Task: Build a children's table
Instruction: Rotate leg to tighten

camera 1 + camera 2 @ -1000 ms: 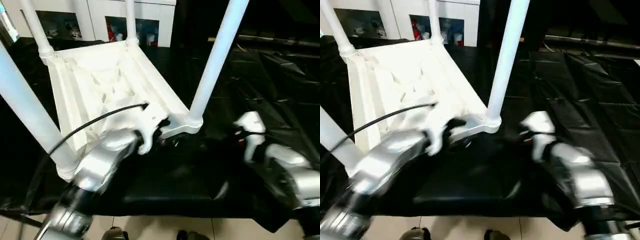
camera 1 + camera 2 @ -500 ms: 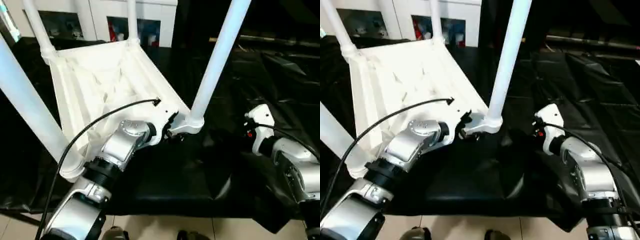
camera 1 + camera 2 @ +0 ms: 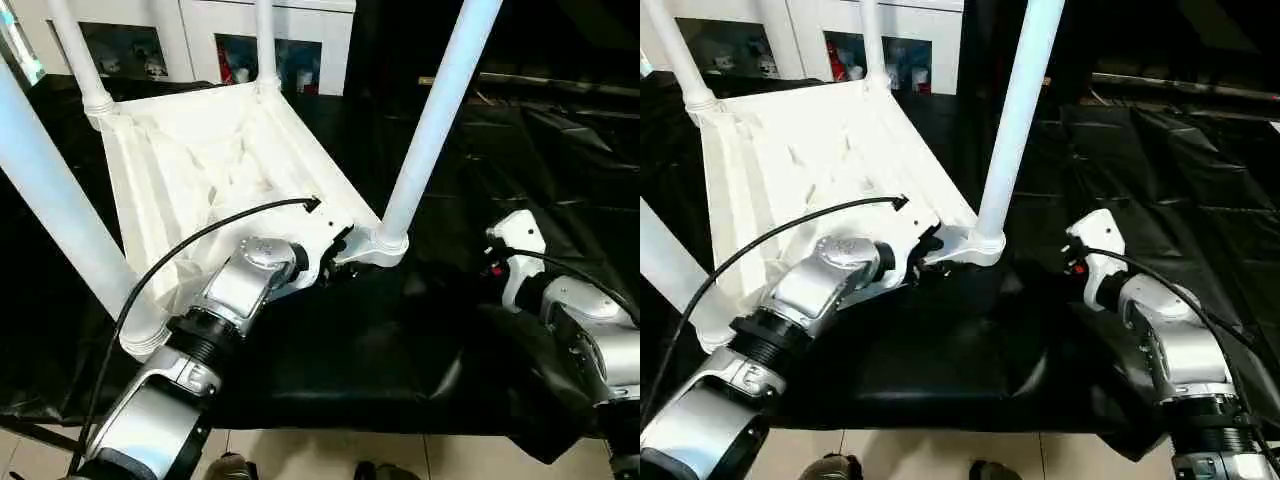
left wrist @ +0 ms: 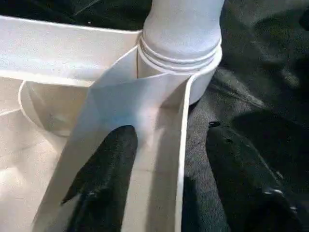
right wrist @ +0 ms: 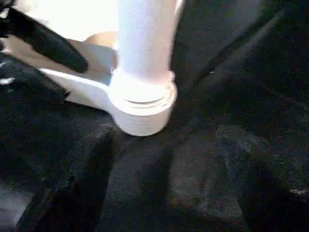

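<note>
White plastic tabletop [image 3: 215,165] lies legs-up on the black cloth [image 3: 400,340]; your left gripper [image 4: 159,188] straddles its rim, apparently not yet clamped, so seat deeper first, right gripper [image 5: 159,183] waiting agape.

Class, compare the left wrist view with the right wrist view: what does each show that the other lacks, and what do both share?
Left wrist view alone: a close-up of the tabletop's edge wall passing between the left gripper's fingers, one inside and one outside.

Right wrist view alone: the right gripper standing open, short of the corner socket, with black cloth between.

Both: the same socket with its leg seated upright.
</note>
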{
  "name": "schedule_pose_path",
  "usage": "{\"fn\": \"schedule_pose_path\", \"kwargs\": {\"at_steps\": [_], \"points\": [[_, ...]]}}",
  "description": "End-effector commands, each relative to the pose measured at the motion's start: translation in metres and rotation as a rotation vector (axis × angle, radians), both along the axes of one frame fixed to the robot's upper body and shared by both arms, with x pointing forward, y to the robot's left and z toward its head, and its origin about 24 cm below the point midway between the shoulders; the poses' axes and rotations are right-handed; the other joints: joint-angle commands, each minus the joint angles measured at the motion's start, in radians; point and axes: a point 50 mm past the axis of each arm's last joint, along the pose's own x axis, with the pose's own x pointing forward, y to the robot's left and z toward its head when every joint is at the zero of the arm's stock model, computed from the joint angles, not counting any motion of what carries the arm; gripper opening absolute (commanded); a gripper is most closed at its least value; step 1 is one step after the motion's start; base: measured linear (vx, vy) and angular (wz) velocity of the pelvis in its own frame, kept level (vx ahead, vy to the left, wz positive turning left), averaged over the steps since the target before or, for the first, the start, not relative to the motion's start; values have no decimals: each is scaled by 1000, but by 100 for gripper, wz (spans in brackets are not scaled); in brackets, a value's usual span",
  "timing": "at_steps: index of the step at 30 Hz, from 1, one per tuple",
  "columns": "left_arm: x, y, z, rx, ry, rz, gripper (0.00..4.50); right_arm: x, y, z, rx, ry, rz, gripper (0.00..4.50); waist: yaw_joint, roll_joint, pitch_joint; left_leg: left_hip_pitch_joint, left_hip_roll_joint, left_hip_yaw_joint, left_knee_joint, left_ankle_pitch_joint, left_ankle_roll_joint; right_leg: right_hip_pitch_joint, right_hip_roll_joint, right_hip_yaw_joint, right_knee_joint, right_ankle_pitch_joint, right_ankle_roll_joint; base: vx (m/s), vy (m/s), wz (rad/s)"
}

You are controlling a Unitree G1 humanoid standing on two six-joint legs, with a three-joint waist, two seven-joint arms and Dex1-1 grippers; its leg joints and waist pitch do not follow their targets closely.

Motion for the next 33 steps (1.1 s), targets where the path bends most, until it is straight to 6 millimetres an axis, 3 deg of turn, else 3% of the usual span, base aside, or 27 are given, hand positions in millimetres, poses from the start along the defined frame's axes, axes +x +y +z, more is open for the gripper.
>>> {"fn": "schedule_pose_path", "kwargs": {"at_steps": [1, 2, 11, 18, 24, 33], "points": [[1, 4, -3, 38, 17, -17, 246, -4, 4, 2, 5, 6, 65, 357, 6, -7, -79, 13, 3, 2, -50, -169, 101, 66, -22, 9, -57, -143, -225, 0, 0, 0], [1, 5, -4, 42, 19, -19, 217, -5, 5, 2, 6, 9, 78, 357, 6, -6, -80, 14, 4, 1, -50, -168, 103, 66, -22, 9, -56, -136, -226, 0, 0, 0], [3, 9, -6, 56, 37, -19, 167, -6, 6, 1, 9, 12, 91, 357, 7, -4, -82, 13, 3, 1, -50, -179, 89, 67, -23, 9, -56, -134, -234, 0, 0, 0], [3, 11, -7, 53, 62, -23, 109, -8, 7, 0, 12, 22, 117, 357, 8, -4, -82, 14, 4, -1, -52, -209, 79, 66, -25, 9, -61, -187, -222, 0, 0, 0], [1, 14, -10, 60, 83, -26, 57, -8, 8, -1, 8, 23, 128, 357, 8, -6, -86, 12, 3, 0, -49, -175, 90, 68, -25, 9, -53, -134, -238, 0, 0, 0], [-4, 16, -15, 93, 111, -60, 2, -8, 9, -2, 4, 22, 145, 357, 9, -6, -89, 13, 5, 0, -49, -181, 87, 68, -26, 9, -54, -154, -235, 0, 0, 0]]}}
